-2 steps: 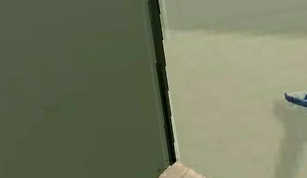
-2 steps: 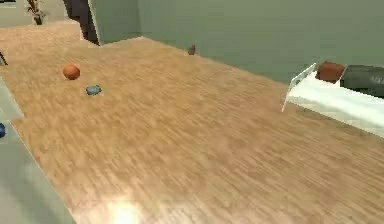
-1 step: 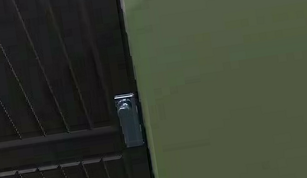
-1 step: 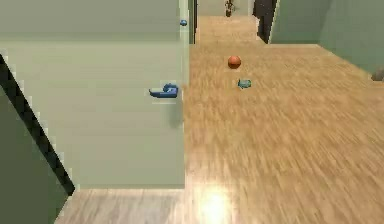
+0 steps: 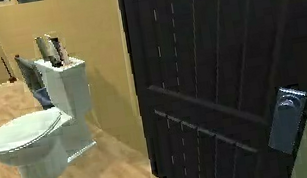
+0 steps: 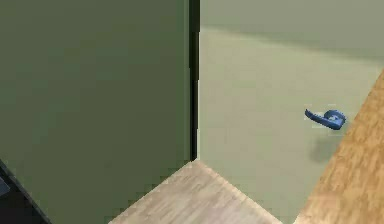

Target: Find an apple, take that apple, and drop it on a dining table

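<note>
A white toilet (image 5: pixel 42 134) with its lid down stands at the forward view's left on a light wood floor. A few small items (image 5: pixel 51 49) rest on its tank. A dark panelled door (image 5: pixel 230 75) with a blue-grey handle plate (image 5: pixel 289 117) fills the forward view's right half.
Yellow walls enclose the toilet. In the arm side view a green wall (image 6: pixel 90 90) meets a pale door (image 6: pixel 270 110) at a dark corner gap, with a strip of wood floor (image 6: pixel 200 200) below. A blue lever handle (image 6: pixel 325 119) sticks out near the pale door's edge (image 6: pixel 355 170).
</note>
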